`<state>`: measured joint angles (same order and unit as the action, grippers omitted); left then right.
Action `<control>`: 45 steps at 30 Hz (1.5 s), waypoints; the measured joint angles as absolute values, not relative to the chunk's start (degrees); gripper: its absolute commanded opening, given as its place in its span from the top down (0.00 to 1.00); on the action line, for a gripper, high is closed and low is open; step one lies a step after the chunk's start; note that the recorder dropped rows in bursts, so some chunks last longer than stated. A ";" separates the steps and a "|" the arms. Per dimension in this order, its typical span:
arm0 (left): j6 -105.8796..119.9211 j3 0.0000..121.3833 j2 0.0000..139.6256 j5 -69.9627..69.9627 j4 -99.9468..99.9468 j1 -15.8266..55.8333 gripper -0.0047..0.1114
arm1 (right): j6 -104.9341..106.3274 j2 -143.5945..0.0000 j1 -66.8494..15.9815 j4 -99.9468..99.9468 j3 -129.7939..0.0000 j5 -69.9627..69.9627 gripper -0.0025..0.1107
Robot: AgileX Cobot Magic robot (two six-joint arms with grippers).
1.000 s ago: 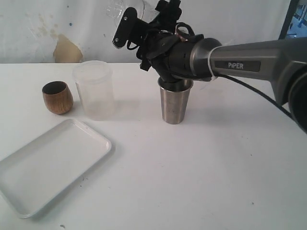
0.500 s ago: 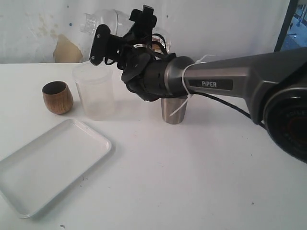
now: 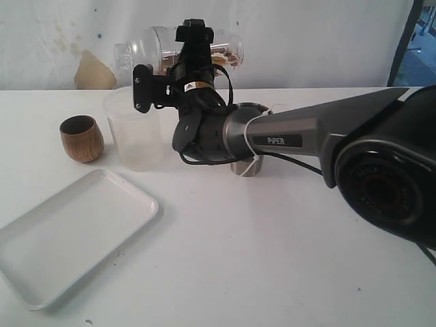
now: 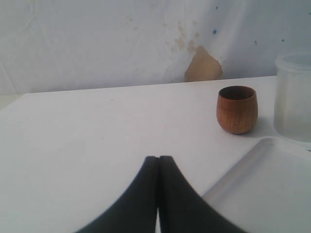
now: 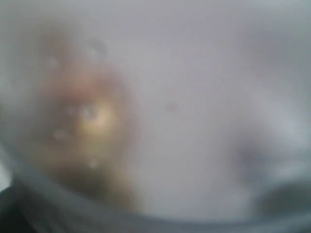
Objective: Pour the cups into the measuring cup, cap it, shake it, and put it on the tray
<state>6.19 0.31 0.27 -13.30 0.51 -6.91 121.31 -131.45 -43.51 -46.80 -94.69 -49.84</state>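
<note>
My right gripper point(image 3: 189, 49) is shut on the clear measuring cup point(image 3: 160, 48) and holds it on its side in the air, above the frosted container. Brown contents show inside the cup. In the right wrist view the measuring cup point(image 5: 194, 121) fills the picture as a blur with a brown patch. The steel tumbler point(image 3: 247, 167) stands behind the arm, mostly hidden. Upright at the left is the wood-grain cup point(image 3: 81, 138) point(image 4: 236, 109). The white tray point(image 3: 75, 235) point(image 4: 272, 189) lies in front of it. My left gripper point(image 4: 158, 159) is shut and empty, low over the table beside the tray.
A frosted plastic container point(image 3: 133, 133) point(image 4: 293, 97) stands between the wood cup and the tumbler, right under the held measuring cup. The right arm's grey forearm point(image 3: 313, 133) reaches across the table from the right. A stained white wall closes off the back.
The right arm swung left from above the tumbler to above the frosted container, and the measuring cup turned from tilted to lying level.
</note>
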 measured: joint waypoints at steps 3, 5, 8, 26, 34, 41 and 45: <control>6.19 0.31 0.27 -13.30 0.51 -6.91 0.96 | 121.31 -131.45 -42.19 -46.38 -94.69 -50.28 0.98; 6.19 0.31 0.27 -13.30 0.51 -6.91 0.96 | 121.31 -131.45 -41.20 -46.48 -94.69 -50.28 0.98; 6.19 0.31 0.27 -13.30 0.51 -6.91 0.96 | 121.31 -131.45 -40.02 -46.60 -94.69 -50.79 0.98; 6.19 0.31 0.27 -13.30 0.51 -6.91 0.96 | 121.31 -131.45 -39.63 -31.02 -94.69 -46.98 0.98; 6.19 0.31 0.27 -13.30 0.51 -6.91 0.96 | 121.31 -131.45 -38.36 -29.60 -94.69 -46.28 0.98; 6.19 0.31 0.27 -13.30 0.51 -6.91 0.96 | 121.31 -131.45 -35.48 -33.72 -94.69 -45.77 0.98; 6.19 0.31 0.27 -13.30 0.51 -6.91 0.96 | 121.31 -131.45 -35.46 -32.01 -94.69 -45.40 0.98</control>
<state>6.19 0.31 0.27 -13.30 0.51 -6.91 121.31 -131.45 -35.46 -32.01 -94.69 -45.40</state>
